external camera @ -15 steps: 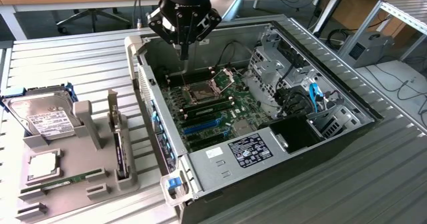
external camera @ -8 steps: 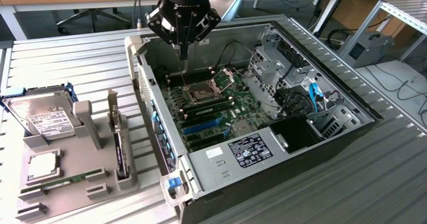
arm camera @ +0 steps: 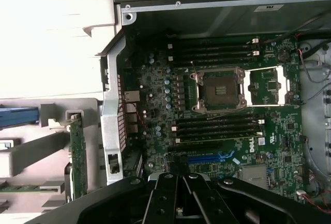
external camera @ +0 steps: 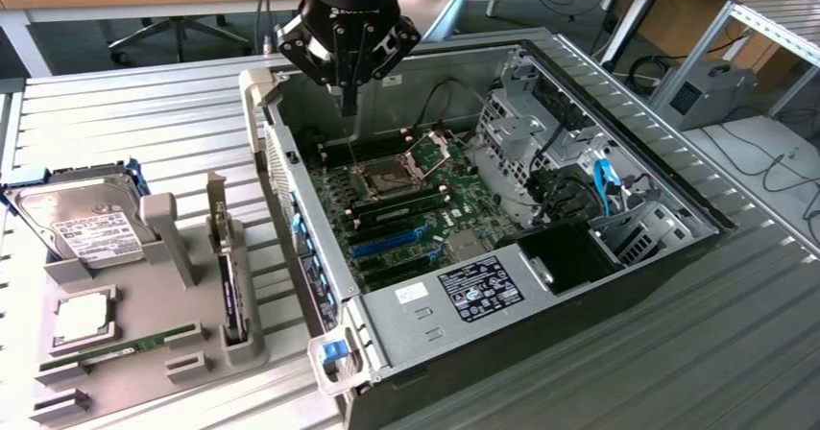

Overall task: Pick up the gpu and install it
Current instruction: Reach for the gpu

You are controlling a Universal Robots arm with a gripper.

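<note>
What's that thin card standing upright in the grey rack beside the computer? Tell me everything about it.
The gpu is a thin card standing on edge in a slot of the grey holder, at the exterior view's left of the open case. Green board, silver metal bracket at one end. Only the holder touches it.

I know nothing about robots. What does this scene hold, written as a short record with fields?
Gripper: shut, holding nothing, above the open computer case
Gpu: standing on edge in the grey holder beside the case, not yet picked up
Motherboard: exposed, blue slot has no card
Also in holder: hard drive, memory stick
</note>
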